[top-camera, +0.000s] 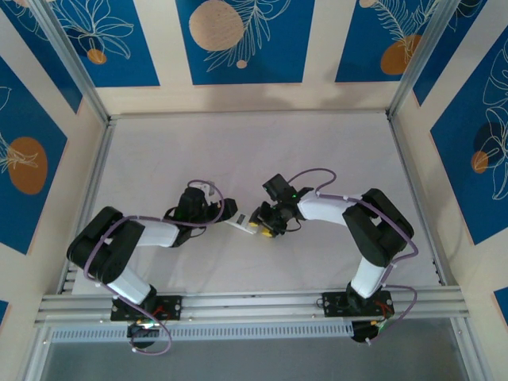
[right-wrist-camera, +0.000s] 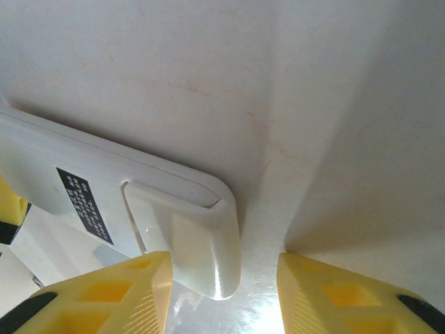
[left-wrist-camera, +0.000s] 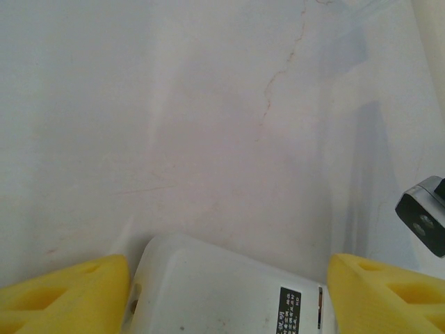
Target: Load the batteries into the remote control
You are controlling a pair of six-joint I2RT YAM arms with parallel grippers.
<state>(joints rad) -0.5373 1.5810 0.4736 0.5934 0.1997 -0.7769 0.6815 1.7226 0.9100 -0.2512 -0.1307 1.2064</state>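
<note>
White remote control (right-wrist-camera: 76,163) with black, white-lettered label (right-wrist-camera: 83,205); left tool (left-wrist-camera: 224,298) and right tool (right-wrist-camera: 222,296) yellow-fingered; white desk (top-camera: 238,151); purple cables (top-camera: 313,170); cream walls (top-camera: 163,48) bearing blue panels (top-camera: 270,48) with orange discs (top-camera: 26,164) and white leaf outlines.

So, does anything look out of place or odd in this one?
On the remote control, the battery cover looks ajar, jutting past the handset's rounded end instead of lying flush. The white table surface shows a thin crease. Otherwise nothing stands out.
</note>
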